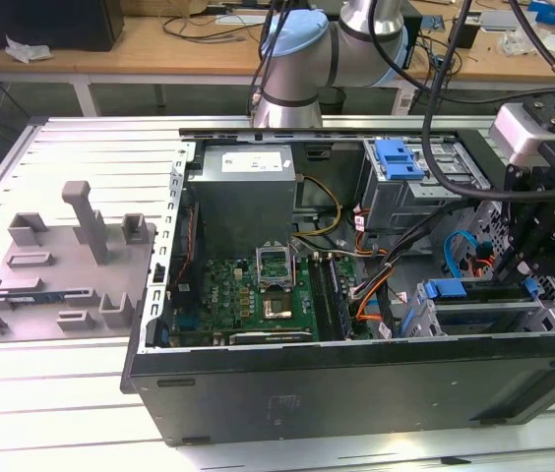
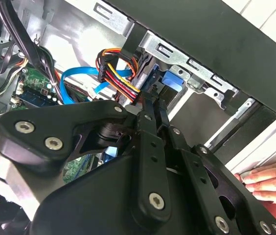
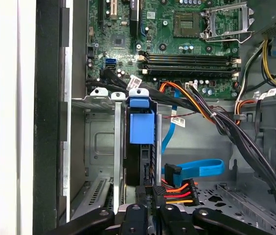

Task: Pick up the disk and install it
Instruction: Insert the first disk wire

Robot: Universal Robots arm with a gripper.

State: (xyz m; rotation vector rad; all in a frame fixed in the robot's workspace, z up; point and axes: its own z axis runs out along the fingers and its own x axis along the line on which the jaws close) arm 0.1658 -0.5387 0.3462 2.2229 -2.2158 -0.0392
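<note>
Gripper (image 3: 148, 215) over disk (image 3: 141, 128) — seated in drive cage (image 3: 101, 147).

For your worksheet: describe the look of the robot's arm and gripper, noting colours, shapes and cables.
The arm is silver tubing with a pale blue joint cap, black cables trailing beside it. The gripper is matt black, built of flat linked bars joined by silver screws, tapering to slim fingers.
</note>
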